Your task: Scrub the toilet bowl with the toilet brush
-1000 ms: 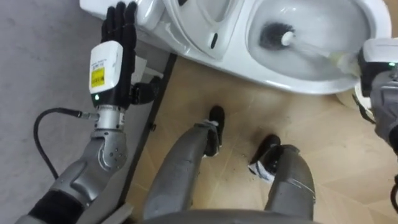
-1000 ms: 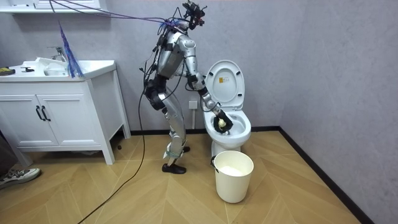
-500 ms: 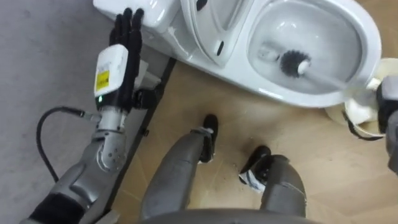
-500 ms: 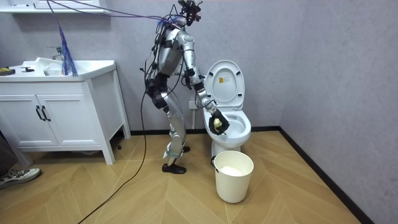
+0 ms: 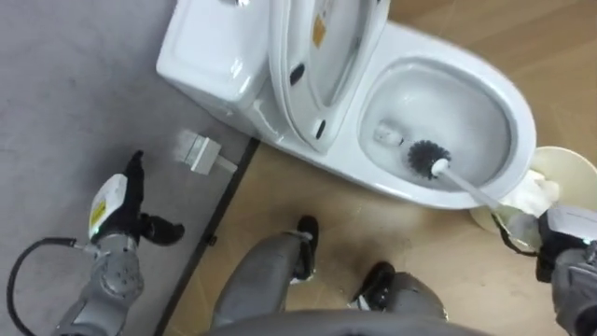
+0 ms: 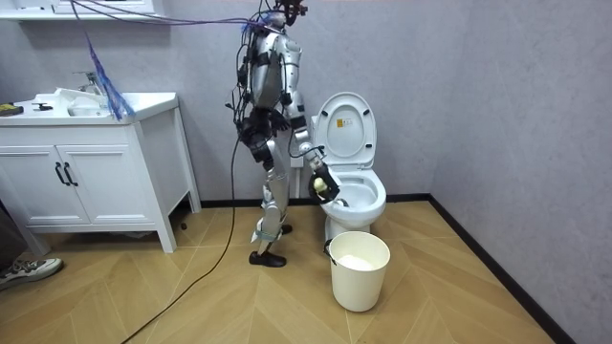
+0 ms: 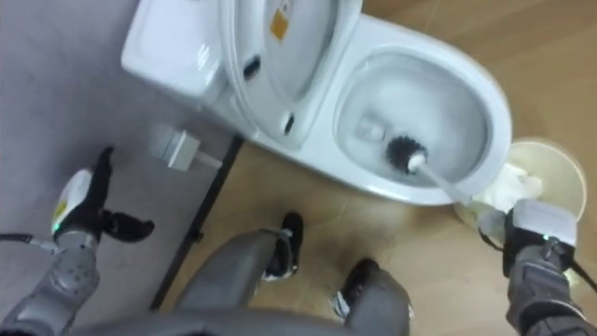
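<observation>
Conceivably, water could be flicked from the toilet (image 5: 215,56) onto the wooden floor (image 6: 191,306) if the toilet brush (image 5: 429,160), grasped by the right hand (image 6: 323,185) with its head inside the bowl, is swung wide. The left hand (image 5: 121,198) is held released near the wall (image 5: 56,75). A white vanity (image 6: 86,182) and bucket (image 6: 360,271) are seen nearby.

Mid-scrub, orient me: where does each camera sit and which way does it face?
Left eye view: on the head, looking down into the toilet; shows left hand, right hand holding the brush, legs.
Right eye view: just beside it, same aim, same body parts.
Room view: across the bathroom, facing the whole standing robot.
All three share toilet and bucket.
</observation>
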`<state>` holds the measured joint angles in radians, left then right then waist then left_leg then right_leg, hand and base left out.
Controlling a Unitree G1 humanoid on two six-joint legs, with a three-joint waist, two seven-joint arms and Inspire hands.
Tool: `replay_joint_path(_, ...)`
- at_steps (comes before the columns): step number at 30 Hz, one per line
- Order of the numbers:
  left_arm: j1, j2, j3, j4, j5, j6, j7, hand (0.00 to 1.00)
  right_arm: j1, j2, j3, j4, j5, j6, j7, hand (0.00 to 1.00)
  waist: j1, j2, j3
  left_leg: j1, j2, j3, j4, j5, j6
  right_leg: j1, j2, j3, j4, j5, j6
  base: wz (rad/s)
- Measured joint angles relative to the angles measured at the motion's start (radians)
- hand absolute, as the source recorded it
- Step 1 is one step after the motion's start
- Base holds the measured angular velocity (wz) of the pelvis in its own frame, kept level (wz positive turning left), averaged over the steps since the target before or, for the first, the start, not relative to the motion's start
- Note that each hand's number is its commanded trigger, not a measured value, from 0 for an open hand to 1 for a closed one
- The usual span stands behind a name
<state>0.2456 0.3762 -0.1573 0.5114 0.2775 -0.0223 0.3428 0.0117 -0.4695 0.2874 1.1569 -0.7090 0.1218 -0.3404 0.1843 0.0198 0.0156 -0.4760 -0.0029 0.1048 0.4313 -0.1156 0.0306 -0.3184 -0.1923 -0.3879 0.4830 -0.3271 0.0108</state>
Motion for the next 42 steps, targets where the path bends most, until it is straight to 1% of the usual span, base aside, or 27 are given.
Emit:
replay_joint_path(2, 0.045, -0.017, 0.024, -0.004, 0.001, 0.001, -0.009, 0.0, 0.057, 0.019, -0.032, -0.023, 0.0, 0.001, 0.017, 1.0, -0.011, -0.013, -0.0049, 0.067, -0.004, -0.002, -0.032, -0.002, -0.002, 0.068, 0.008, 0.0, -0.041, 0.005, 0.008, 0.0)
replay_joint_path(3, 0.077, -0.026, 0.033, -0.004, 0.001, 0.003, -0.013, 0.0, 0.096, 0.03, -0.037, -0.038, -0.001, 0.0, 0.027, 1.0, -0.019, -0.02, -0.0121, 0.105, -0.007, -0.001, -0.046, -0.007, -0.008, 0.11, 0.013, -0.004, -0.064, 0.007, 0.011, 0.0)
replay_joint_path(4, 0.106, -0.035, 0.042, -0.003, 0.001, 0.004, -0.022, 0.0, 0.131, 0.039, -0.052, -0.059, -0.001, 0.0, 0.039, 1.0, -0.021, -0.029, -0.0134, 0.139, -0.009, -0.003, -0.052, -0.018, -0.009, 0.148, 0.021, -0.004, -0.085, 0.008, 0.014, 0.0)
replay_joint_path(6, 0.147, -0.055, 0.064, 0.009, 0.006, 0.009, -0.03, 0.0, 0.164, 0.05, -0.08, -0.082, -0.004, -0.002, 0.071, 1.0, -0.037, -0.033, -0.0127, 0.19, -0.008, -0.014, -0.062, -0.035, -0.014, 0.207, 0.03, -0.002, -0.114, 0.01, 0.017, -0.02)
replay_joint_path(7, 0.168, -0.066, 0.08, 0.026, 0.011, 0.01, -0.032, 0.0, 0.176, 0.061, -0.097, -0.085, -0.003, -0.003, 0.086, 1.0, -0.04, -0.043, -0.013, 0.225, -0.009, -0.013, -0.082, -0.039, -0.015, 0.236, 0.036, 0.004, -0.126, 0.01, 0.017, -0.05)
replay_joint_path(8, 0.176, -0.07, 0.088, 0.031, 0.011, 0.013, -0.032, 0.0, 0.18, 0.066, -0.108, -0.088, -0.004, -0.003, 0.095, 1.0, -0.042, -0.046, -0.0134, 0.238, -0.009, -0.013, -0.091, -0.039, -0.016, 0.247, 0.037, 0.003, -0.13, 0.01, 0.017, 0.0)
replay_joint_path(10, 0.189, -0.099, 0.129, 0.056, 0.031, 0.027, -0.033, 0.0, 0.218, 0.09, -0.147, -0.1, -0.001, -0.002, 0.105, 1.0, -0.052, -0.054, -0.0118, 0.286, -0.007, -0.009, -0.105, -0.044, -0.018, 0.302, 0.043, 0.0, -0.161, 0.012, 0.02, 0.06)
replay_joint_path(12, 0.205, -0.117, 0.161, 0.082, 0.052, 0.03, -0.031, 0.0, 0.25, 0.123, -0.181, -0.118, -0.006, 0.0, 0.103, 1.0, -0.053, -0.059, -0.0119, 0.324, 0.004, 0.001, -0.105, -0.058, -0.023, 0.346, 0.049, 0.003, -0.182, 0.013, 0.021, -0.08)
replay_joint_path(13, 0.212, -0.124, 0.169, 0.107, 0.054, 0.041, -0.029, 0.0, 0.266, 0.144, -0.194, -0.121, -0.005, 0.001, 0.104, 1.0, -0.058, -0.06, -0.0107, 0.349, 0.006, 0.002, -0.106, -0.068, -0.027, 0.377, 0.057, 0.004, -0.199, 0.016, 0.021, -0.12)
replay_joint_path(15, 0.215, -0.132, 0.175, 0.137, 0.051, 0.062, -0.029, 0.0, 0.287, 0.165, -0.201, -0.141, 0.003, 0.0, 0.104, 1.0, -0.074, -0.065, -0.0121, 0.373, 0.009, 0.004, -0.114, -0.074, -0.031, 0.403, 0.062, 0.007, -0.216, 0.017, 0.022, -0.12)
replay_joint_path(16, 0.218, -0.146, 0.192, 0.143, 0.047, 0.067, -0.029, 0.0, 0.295, 0.178, -0.222, -0.157, 0.011, -0.002, 0.104, 1.0, -0.076, -0.067, -0.0131, 0.392, 0.008, 0.012, -0.129, -0.075, -0.033, 0.413, 0.069, 0.021, -0.227, 0.021, 0.021, -0.3)
replay_joint_path(17, 0.218, -0.157, 0.208, 0.158, 0.032, 0.067, -0.027, 0.0, 0.295, 0.186, -0.24, -0.17, 0.02, -0.002, 0.102, 1.0, -0.079, -0.068, -0.0126, 0.412, 0.008, 0.028, -0.143, -0.075, -0.033, 0.421, 0.073, 0.031, -0.228, 0.021, 0.02, -0.32)
replay_joint_path(20, 0.211, -0.167, 0.233, 0.197, -0.01, 0.067, -0.025, 0.0, 0.288, 0.195, -0.266, -0.171, 0.061, -0.011, 0.098, 1.0, -0.101, -0.073, -0.0128, 0.451, 0.007, 0.037, -0.164, -0.074, -0.035, 0.448, 0.072, 0.049, -0.24, 0.022, 0.021, -0.22)
replay_joint_path(21, 0.203, -0.168, 0.234, 0.221, -0.031, 0.068, -0.022, 0.0, 0.281, 0.2, -0.273, -0.171, 0.082, -0.021, 0.089, 1.0, -0.109, -0.074, -0.0129, 0.463, 0.009, 0.052, -0.165, -0.075, -0.036, 0.452, 0.072, 0.065, -0.243, 0.022, 0.02, -0.29)
replay_joint_path(22, 0.185, -0.169, 0.235, 0.239, -0.033, 0.068, -0.022, 0.0, 0.281, 0.208, -0.284, -0.174, 0.099, -0.034, 0.077, 1.0, -0.123, -0.077, -0.0133, 0.472, 0.011, 0.06, -0.167, -0.076, -0.037, 0.457, 0.073, 0.077, -0.247, 0.023, 0.02, -0.27)
replay_joint_path(25, 0.146, -0.173, 0.235, 0.259, -0.031, 0.067, -0.022, 0.0, 0.283, 0.241, -0.311, -0.217, 0.157, -0.047, 0.049, 1.0, -0.155, -0.083, -0.012, 0.485, 0.011, 0.071, -0.177, -0.079, -0.041, 0.461, 0.08, 0.094, -0.254, 0.025, 0.02, -0.19)
replay_joint_path(27, 0.127, -0.186, 0.235, 0.264, -0.031, 0.066, -0.022, 0.0, 0.286, 0.253, -0.32, -0.244, 0.164, -0.051, 0.045, 1.0, -0.157, -0.08, -0.0117, 0.491, 0.015, 0.087, -0.184, -0.079, -0.041, 0.459, 0.084, 0.118, -0.264, 0.035, 0.021, -0.32)
replay_joint_path(28, 0.112, -0.192, 0.235, 0.265, -0.032, 0.065, -0.022, 0.0, 0.284, 0.261, -0.323, -0.255, 0.173, -0.056, 0.044, 1.0, -0.158, -0.079, -0.0119, 0.498, 0.017, 0.101, -0.197, -0.079, -0.041, 0.455, 0.087, 0.14, -0.263, 0.039, 0.021, -0.31)
replay_joint_path(29, 0.104, -0.195, 0.235, 0.268, -0.032, 0.064, -0.022, 0.0, 0.284, 0.265, -0.323, -0.261, 0.176, -0.057, 0.044, 1.0, -0.159, -0.078, -0.0122, 0.502, 0.018, 0.11, -0.2, -0.079, -0.041, 0.455, 0.088, 0.143, -0.265, 0.043, 0.021, -0.37)
replay_joint_path(30, 0.089, -0.198, 0.234, 0.276, -0.031, 0.062, -0.022, 0.0, 0.283, 0.271, -0.323, -0.268, 0.185, -0.066, 0.042, 1.0, -0.167, -0.071, -0.0159, 0.508, 0.02, 0.116, -0.202, -0.079, -0.041, 0.454, 0.09, 0.158, -0.267, 0.048, 0.021, -0.31)
replay_joint_path(32, 0.07, -0.202, 0.233, 0.289, -0.031, 0.058, -0.023, 0.0, 0.282, 0.277, -0.324, -0.27, 0.194, -0.083, 0.035, 1.0, -0.182, -0.069, -0.0156, 0.521, 0.02, 0.122, -0.212, -0.079, -0.041, 0.455, 0.09, 0.176, -0.265, 0.051, 0.022, -0.29)
replay_joint_path(33, 0.063, -0.203, 0.233, 0.296, -0.028, 0.057, -0.024, 0.0, 0.279, 0.28, -0.325, -0.278, 0.194, -0.087, 0.03, 1.0, -0.182, -0.063, -0.0154, 0.53, 0.021, 0.138, -0.216, -0.08, -0.041, 0.453, 0.091, 0.196, -0.264, 0.051, 0.022, -0.35)
replay_joint_path(35, 0.052, -0.207, 0.233, 0.298, -0.013, 0.056, -0.024, 0.0, 0.281, 0.285, -0.333, -0.29, 0.193, -0.095, 0.01, 1.0, -0.191, -0.058, -0.0156, 0.534, 0.023, 0.14, -0.218, -0.081, -0.042, 0.451, 0.093, 0.205, -0.264, 0.056, 0.022, -0.25)
replay_joint_path(37, 0.046, -0.214, 0.232, 0.302, 0.016, 0.044, -0.024, 0.0, 0.281, 0.294, -0.357, -0.309, 0.193, -0.109, -0.035, 1.0, -0.21, -0.044, -0.0167, 0.54, 0.023, 0.145, -0.23, -0.081, -0.041, 0.446, 0.095, 0.215, -0.264, 0.06, 0.023, -0.13)
replay_joint_path(39, 0.036, -0.218, 0.232, 0.318, 0.024, 0.034, -0.024, 0.0, 0.28, 0.301, -0.377, -0.31, 0.193, -0.126, -0.069, 1.0, -0.21, -0.033, -0.015, 0.548, 0.025, 0.155, -0.237, -0.081, -0.041, 0.445, 0.098, 0.227, -0.266, 0.065, 0.023, -0.21)
replay_joint_path(40, 0.031, -0.221, 0.232, 0.332, 0.032, 0.026, -0.024, 0.0, 0.28, 0.301, -0.381, -0.31, 0.195, -0.133, -0.083, 1.0, -0.21, -0.029, -0.0123, 0.558, 0.026, 0.162, -0.247, -0.081, -0.041, 0.446, 0.101, 0.237, -0.265, 0.068, 0.023, -0.26)
replay_joint_path(42, 0.027, -0.223, 0.23, 0.351, 0.035, 0.018, -0.024, 0.0, 0.281, 0.302, -0.381, -0.314, 0.197, -0.146, -0.098, 1.0, -0.211, -0.018, -0.0123, 0.566, 0.027, 0.171, -0.251, -0.081, -0.041, 0.446, 0.102, 0.248, -0.265, 0.068, 0.023, -0.19)
